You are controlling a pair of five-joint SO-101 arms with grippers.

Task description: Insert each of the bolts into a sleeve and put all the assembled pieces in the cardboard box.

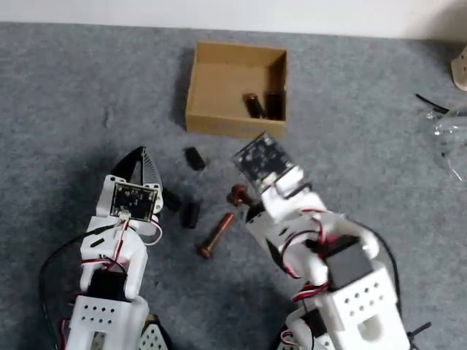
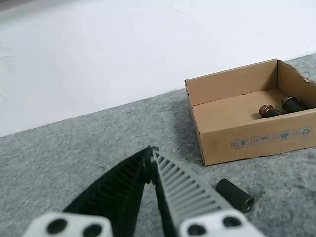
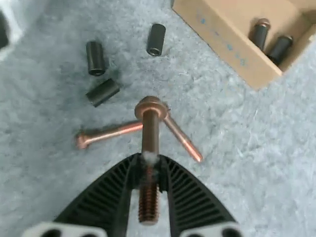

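Currently the right gripper (image 3: pixel 148 159) is clamped on the held bolt (image 3: pixel 149 123). Its fingers are on the shank, w/ the threaded end back between them and the flanged head sticking out in front. Two more bolts lie flat on the grey carpet (image 1: pixel 73 87) below it: the second bolt (image 3: pixel 105 134) and the third bolt (image 3: pixel 181 137), both angled, w/ one end of each near the held bolt.

The left gripper (image 2: pixel 151 153) has its fingers together w/ nothing between them. It sits on the left side, tips pointing far.

Three black sleeves lie on their sides btwn the arms. The far sleeve (image 1: pixel 194 158) is just near of the cardboard box (image 1: pixel 219 122), the left sleeve (image 1: pixel 171 199) is just beside the left arm's wrist, and the near sleeve (image 1: pixel 190 214) is right next to that one.

The box is at far centre, open top. Two assembled pieces, one (image 1: pixel 253 106) and another (image 1: pixel 274 106), lie in its right part, side by side.
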